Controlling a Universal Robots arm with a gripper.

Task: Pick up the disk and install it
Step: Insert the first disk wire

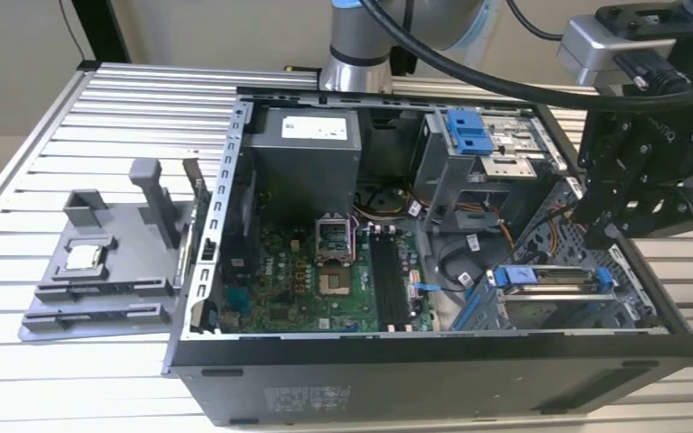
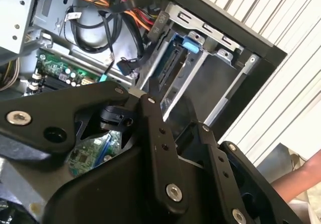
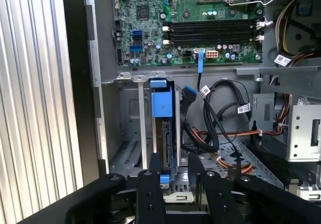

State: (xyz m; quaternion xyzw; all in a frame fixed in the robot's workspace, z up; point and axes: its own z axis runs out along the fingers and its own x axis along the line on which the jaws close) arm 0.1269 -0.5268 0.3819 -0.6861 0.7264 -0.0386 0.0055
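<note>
The flat silver-grey hard drive in its blue plastic carrier rail sits seated in the metal drive cage at the open computer case's corner on the exterior view's right, seen edge-on in both wrist views.

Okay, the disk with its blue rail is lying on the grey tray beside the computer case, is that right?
Not quite. The exterior view shows the disk with its blue rail in the drive cage inside the computer case, near the pincer. The grey tray holds a processor chip.
</note>
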